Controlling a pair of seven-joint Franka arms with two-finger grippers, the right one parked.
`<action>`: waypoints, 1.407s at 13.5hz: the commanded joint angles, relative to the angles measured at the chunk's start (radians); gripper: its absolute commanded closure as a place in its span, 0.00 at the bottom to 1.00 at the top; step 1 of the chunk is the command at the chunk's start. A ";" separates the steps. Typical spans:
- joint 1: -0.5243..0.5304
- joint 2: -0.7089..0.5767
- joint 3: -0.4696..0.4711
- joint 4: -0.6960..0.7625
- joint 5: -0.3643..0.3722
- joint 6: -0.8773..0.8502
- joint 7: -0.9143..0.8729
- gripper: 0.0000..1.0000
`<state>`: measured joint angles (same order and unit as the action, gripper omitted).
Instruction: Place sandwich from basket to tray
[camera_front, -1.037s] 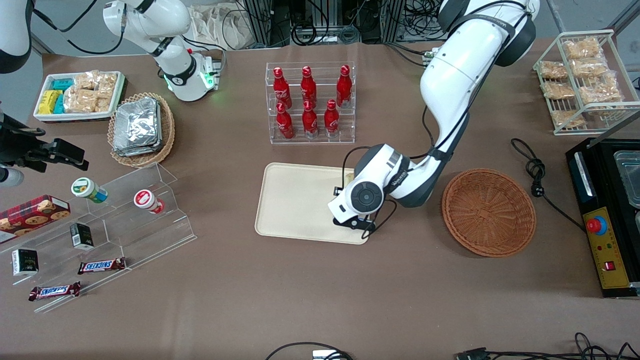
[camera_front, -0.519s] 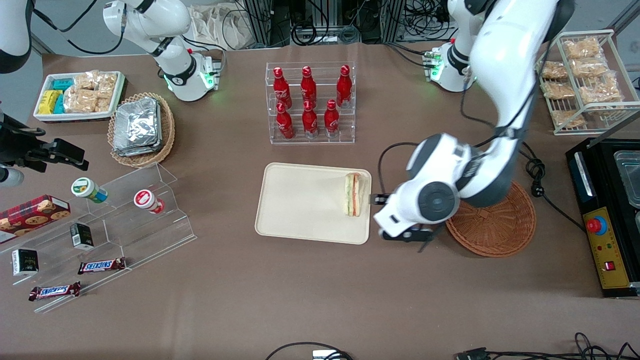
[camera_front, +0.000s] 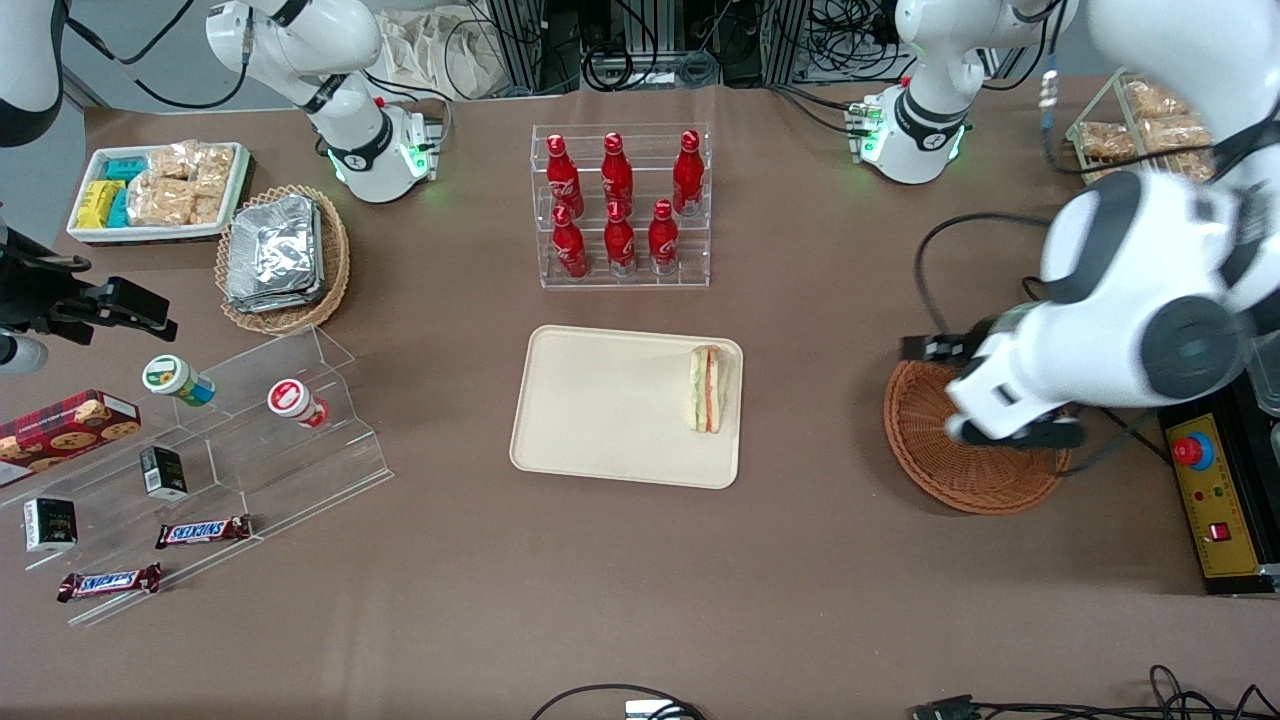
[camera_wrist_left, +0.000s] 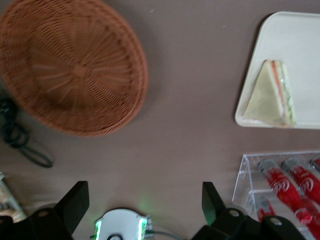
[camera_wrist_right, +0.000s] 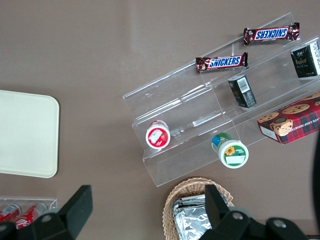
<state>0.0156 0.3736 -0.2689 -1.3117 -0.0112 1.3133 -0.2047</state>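
Note:
The sandwich (camera_front: 706, 388) lies on its side on the cream tray (camera_front: 600, 400), at the tray's edge nearest the basket (camera_front: 945, 475); in the wrist view the sandwich (camera_wrist_left: 270, 95) rests inside the tray's rim (camera_wrist_left: 300, 40). The reddish-brown wicker basket (camera_wrist_left: 70, 65) holds nothing. The left arm's gripper (camera_wrist_left: 142, 200) hangs high above the table by the basket, well away from the sandwich. It is open, with nothing between its dark fingers (camera_wrist_left: 75, 200). In the front view the arm's white wrist (camera_front: 1010, 385) covers part of the basket.
A clear rack of red bottles (camera_front: 620, 205) stands farther from the front camera than the tray. A black control box (camera_front: 1215, 490) and a wire rack of snack bags (camera_front: 1160, 150) sit at the working arm's end. An acrylic shelf with snacks (camera_front: 250, 430) lies toward the parked arm's end.
The gripper let go of the sandwich on the tray, then rose and swung away over the basket toward the working arm's end. The sandwich has stayed where it was set.

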 joint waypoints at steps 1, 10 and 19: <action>0.041 -0.123 -0.003 -0.034 0.004 -0.029 0.048 0.00; 0.079 -0.231 -0.001 -0.130 0.022 -0.028 0.151 0.00; 0.136 -0.349 -0.004 -0.311 0.022 0.121 0.209 0.00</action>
<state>0.1341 0.1063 -0.2671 -1.5265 0.0046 1.3892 -0.0267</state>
